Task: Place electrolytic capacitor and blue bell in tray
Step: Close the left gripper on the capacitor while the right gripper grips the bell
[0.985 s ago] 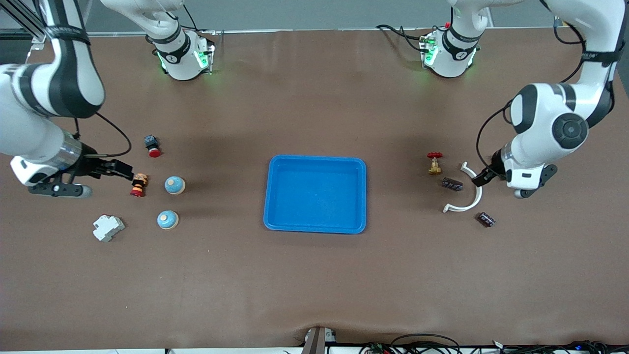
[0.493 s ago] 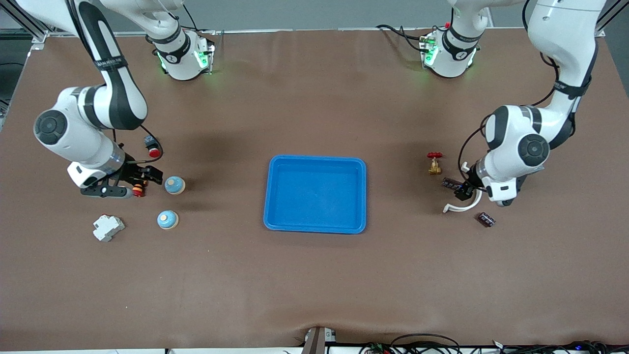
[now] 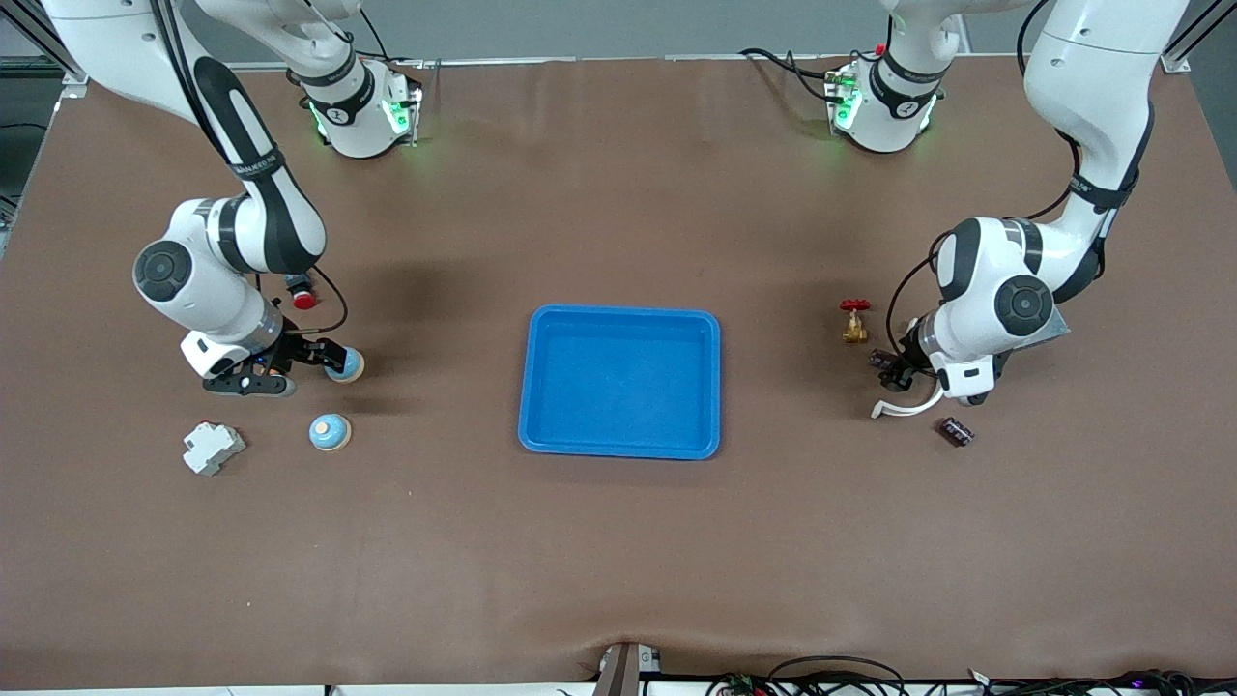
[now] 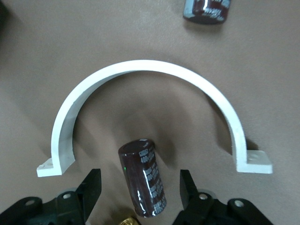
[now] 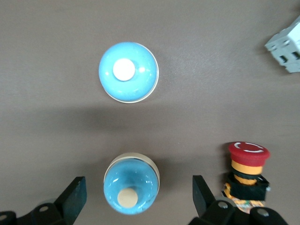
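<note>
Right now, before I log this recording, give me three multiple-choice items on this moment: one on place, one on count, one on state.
1. The left gripper is over:
A. a capacitor
B. the tray
C. a blue bell

2. Blue bells on the table:
A. one
B. two
C. three

3. The tray is:
A. holding a bell
B. holding a capacitor
C. empty

Answers:
1 A, the capacitor lies between its open fingers, inside the white clamp.
2 B, the right wrist view shows one bell under the open right gripper and another bell beside it.
3 C, only bare blue floor shows.
</note>
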You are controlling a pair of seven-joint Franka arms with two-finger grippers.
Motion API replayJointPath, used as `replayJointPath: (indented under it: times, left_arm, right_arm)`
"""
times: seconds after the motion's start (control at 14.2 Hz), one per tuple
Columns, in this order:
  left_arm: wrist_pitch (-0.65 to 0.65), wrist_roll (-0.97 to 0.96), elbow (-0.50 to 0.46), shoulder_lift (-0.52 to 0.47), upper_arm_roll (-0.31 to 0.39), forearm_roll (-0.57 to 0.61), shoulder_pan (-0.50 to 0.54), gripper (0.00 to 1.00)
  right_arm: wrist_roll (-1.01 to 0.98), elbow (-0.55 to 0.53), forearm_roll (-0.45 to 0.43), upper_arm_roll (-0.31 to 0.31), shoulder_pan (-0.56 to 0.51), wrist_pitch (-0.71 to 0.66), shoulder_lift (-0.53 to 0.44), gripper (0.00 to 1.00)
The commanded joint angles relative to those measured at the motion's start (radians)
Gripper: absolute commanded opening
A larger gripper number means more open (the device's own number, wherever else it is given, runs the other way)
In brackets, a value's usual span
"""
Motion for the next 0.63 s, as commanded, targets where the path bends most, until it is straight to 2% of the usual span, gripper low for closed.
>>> replayJointPath:
  times: [0.0,0.14,0.21,0.42,0.56]
  left_arm:
    - [0.018,-0.009,-0.017,-0.006,-0.002,-0.005,0.005,0.49]
    - [0.012,-0.014,-0.016,-0.017,-0.005,-0.006,0.007,0.12]
    - [0.011,-0.02,-0.011,-0.017,-0.004,-0.005,0.005,0.0]
    - [0.009,-0.067,0.007,-0.037,-0.008,-0.005,0.002,0.0]
    - [0.0,-0.11,0.041,-0.059,-0.051,-0.006,0.004,0.0]
  right_arm:
    - [0.018,-0.062,0.001,-0.001,0.014,0.115,0.016,1.0]
    - [0.031,-0.065,0.002,-0.001,0.015,0.124,0.033,1.0]
    - [0.031,-0.073,0.002,-0.001,0.017,0.124,0.033,1.0]
    - [0.051,-0.076,0.005,-0.001,0.028,0.126,0.036,1.0]
    - [0.081,-0.078,0.005,-0.001,0.049,0.146,0.046,1.0]
